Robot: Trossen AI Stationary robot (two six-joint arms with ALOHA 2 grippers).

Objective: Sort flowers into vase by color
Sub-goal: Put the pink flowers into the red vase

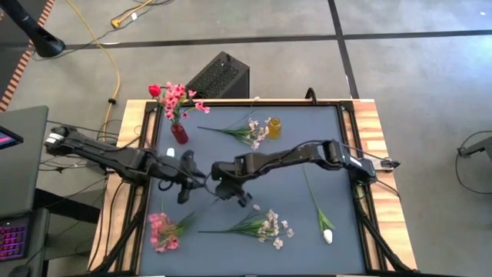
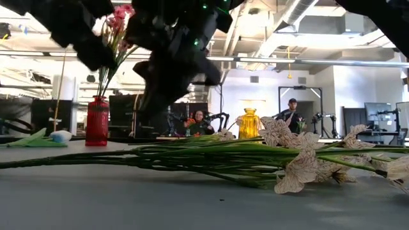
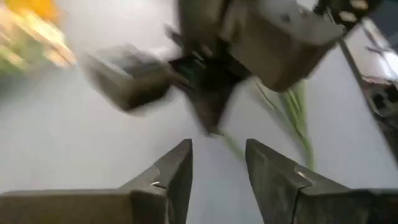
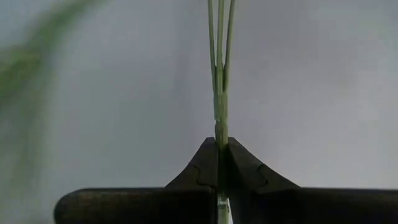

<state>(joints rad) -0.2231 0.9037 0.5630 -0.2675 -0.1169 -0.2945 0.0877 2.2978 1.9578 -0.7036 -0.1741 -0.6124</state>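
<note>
— Green plastic stem [image 4: 219,93], thin and pale: my right gripper [image 4: 219,146] is clamped on it at the high view's centre.

— And your left gripper [image 3: 217,163]?

— Fingers apart, just left of it.

— Vases?

— Two: a red ribbed vase [image 1: 179,134] upper left, a yellow glass vase [image 1: 274,127] upper middle. I read no writing.

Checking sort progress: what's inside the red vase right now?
The red vase holds a red tulip bud and pink blossom sprays, stems down into it. How far the stems go inside is hidden by the vase wall.
</note>
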